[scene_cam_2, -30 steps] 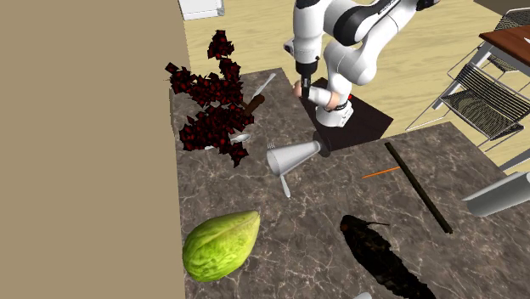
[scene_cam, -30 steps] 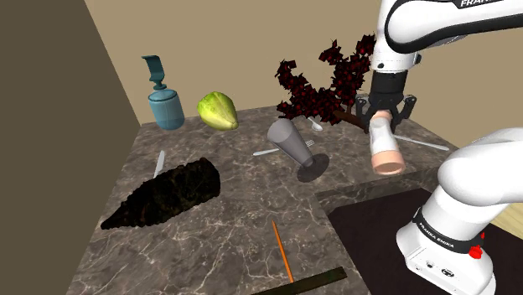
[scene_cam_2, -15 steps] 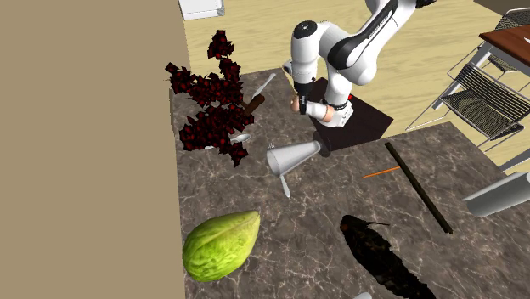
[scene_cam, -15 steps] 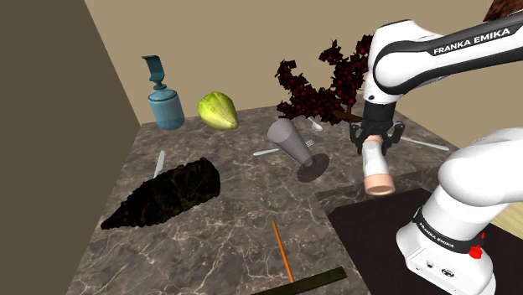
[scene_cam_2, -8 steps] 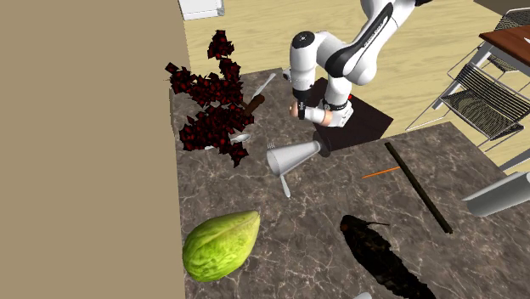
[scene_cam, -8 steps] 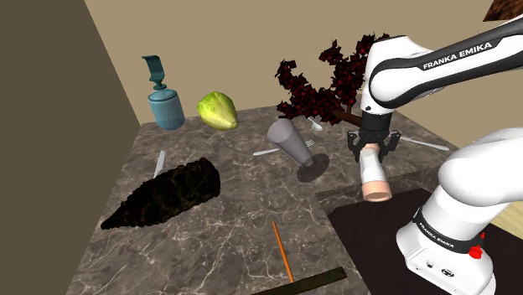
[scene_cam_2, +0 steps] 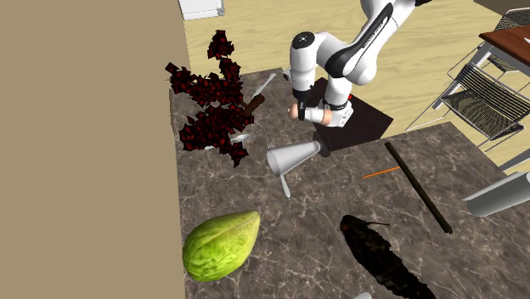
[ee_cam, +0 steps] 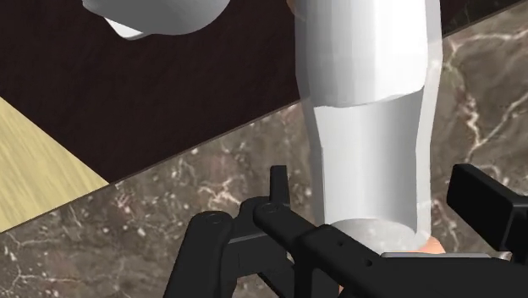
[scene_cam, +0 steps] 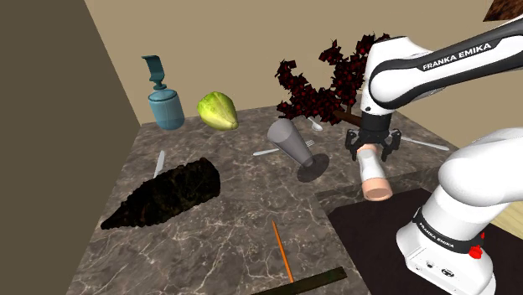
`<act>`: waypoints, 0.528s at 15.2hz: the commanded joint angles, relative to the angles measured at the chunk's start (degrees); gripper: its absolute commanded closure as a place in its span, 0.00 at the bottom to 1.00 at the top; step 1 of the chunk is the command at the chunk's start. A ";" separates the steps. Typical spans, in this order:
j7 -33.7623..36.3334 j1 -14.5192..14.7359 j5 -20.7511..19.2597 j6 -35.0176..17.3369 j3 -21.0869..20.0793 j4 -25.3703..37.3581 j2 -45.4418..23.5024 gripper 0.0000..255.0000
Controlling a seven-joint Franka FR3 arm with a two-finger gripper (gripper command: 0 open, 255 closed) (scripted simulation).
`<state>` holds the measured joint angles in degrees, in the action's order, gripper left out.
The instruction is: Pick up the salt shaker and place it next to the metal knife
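The salt shaker (scene_cam: 372, 170) is a white tube with a pinkish end (scene_cam: 379, 191); it points down over the marble counter (scene_cam: 235, 218), close to the black stand (scene_cam: 369, 243). My gripper (scene_cam: 370, 155) sits around its upper end, open. In the wrist view the fingers (ee_cam: 277, 179) stand a little apart from the shaker (ee_cam: 372, 110) on both sides. A grey knife (scene_cam: 424, 143) lies on the counter just to the shoulder view's right of the gripper. In the second exterior view this knife (scene_cam_2: 262, 85) lies to the left of the gripper (scene_cam_2: 297, 100) and the shaker (scene_cam_2: 296, 110).
A grey goblet (scene_cam: 295, 147) lies on its side near a fork (scene_cam: 268, 152). A dark red plant (scene_cam: 327, 80), a green vegetable (scene_cam: 217, 110) and a teal bottle (scene_cam: 165, 105) stand at the back. A black mass (scene_cam: 168, 194), another knife (scene_cam: 159, 162), an orange pencil (scene_cam: 282, 250) and a dark rod (scene_cam: 306, 283) lie nearer.
The arm came down and toward the stand with the shaker. In the last half second the fingers opened off the shaker; the arm has hardly moved since.
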<state>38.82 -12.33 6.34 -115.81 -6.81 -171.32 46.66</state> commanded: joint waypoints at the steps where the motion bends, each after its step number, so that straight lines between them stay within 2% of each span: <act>1: 0.00 0.00 0.00 0.00 0.00 0.00 0.00 0.00; 4: 0.00 0.00 0.00 0.00 0.00 0.00 0.00 0.00; 8: 0.05 -0.52 -0.90 8.70 0.69 6.36 2.35 0.00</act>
<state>39.01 -12.60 5.75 -108.85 -6.37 -166.32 48.77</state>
